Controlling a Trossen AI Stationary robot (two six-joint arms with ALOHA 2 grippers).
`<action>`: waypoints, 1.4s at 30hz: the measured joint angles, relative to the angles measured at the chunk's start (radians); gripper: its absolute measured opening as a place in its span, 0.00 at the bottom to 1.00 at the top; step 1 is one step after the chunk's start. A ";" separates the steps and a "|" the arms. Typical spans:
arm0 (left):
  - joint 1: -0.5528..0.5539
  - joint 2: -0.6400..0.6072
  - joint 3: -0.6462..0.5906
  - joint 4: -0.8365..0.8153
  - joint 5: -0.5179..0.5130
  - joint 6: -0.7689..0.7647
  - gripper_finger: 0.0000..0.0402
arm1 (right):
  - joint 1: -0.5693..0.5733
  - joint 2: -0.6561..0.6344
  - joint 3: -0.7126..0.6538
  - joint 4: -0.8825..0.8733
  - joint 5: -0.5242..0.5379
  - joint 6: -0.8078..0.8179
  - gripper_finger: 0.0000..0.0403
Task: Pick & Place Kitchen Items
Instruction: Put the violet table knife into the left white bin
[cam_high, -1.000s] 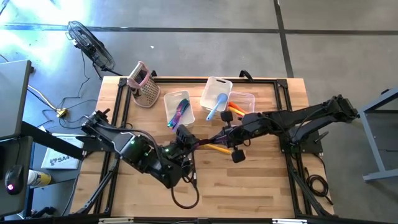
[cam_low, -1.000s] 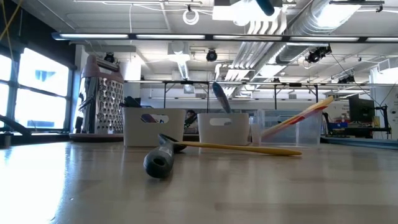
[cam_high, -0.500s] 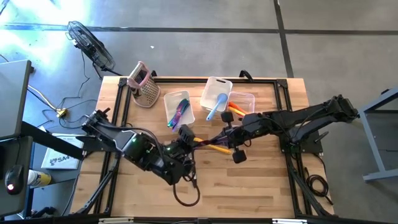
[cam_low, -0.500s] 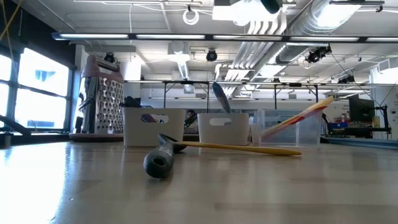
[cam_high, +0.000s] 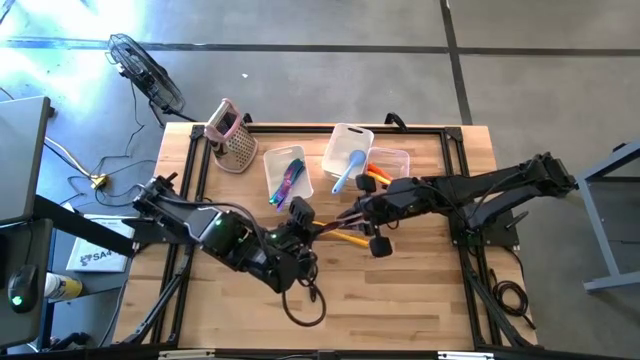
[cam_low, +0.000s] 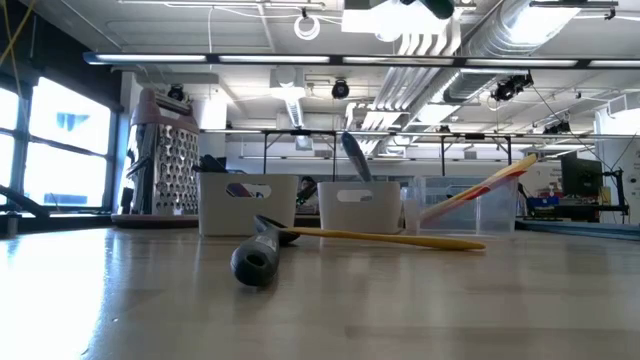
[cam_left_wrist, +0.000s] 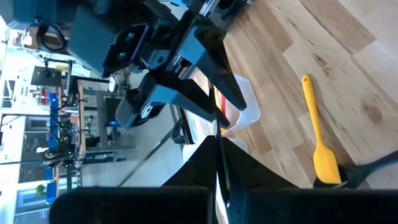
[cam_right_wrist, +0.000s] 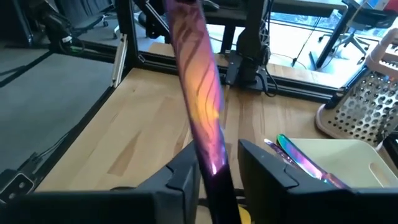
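- Pinching the purple utensil (cam_high: 335, 221) with my left gripper (cam_high: 303, 218), pressed together on one end of it, above the middle of the desk (cam_high: 420, 300).
- My right gripper (cam_high: 362, 210) is at the utensil's other end; its fingers (cam_right_wrist: 186, 177) stand on either side of the handle, slightly spread, with a small gap showing on one side.
- The utensil hangs in the air between the two grippers, clear of the desk.
- Under it a yellow spatula (cam_high: 350, 239) lies flat on the wood, its blade touching a black-handled tool (cam_high: 378, 247).
- Behind stand three tubs: one (cam_high: 272, 160) with purple pieces, one (cam_high: 347, 136) with a blue spoon (cam_high: 348, 172), one (cam_high: 400, 158) with orange and red pieces.
- A grater (cam_high: 232, 140) stands at the far left corner.
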 joint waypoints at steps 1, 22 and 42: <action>0.000 0.000 0.000 0.000 0.000 -0.004 0.00 | -0.001 0.000 0.000 0.000 0.000 0.001 0.26; 0.000 0.000 0.000 -0.010 -0.039 -0.081 0.00 | 0.030 -0.087 0.000 0.000 0.262 -0.074 0.65; 0.037 0.000 0.000 -0.039 -0.235 -0.320 0.00 | 0.266 -0.394 0.000 -0.232 0.477 0.150 0.63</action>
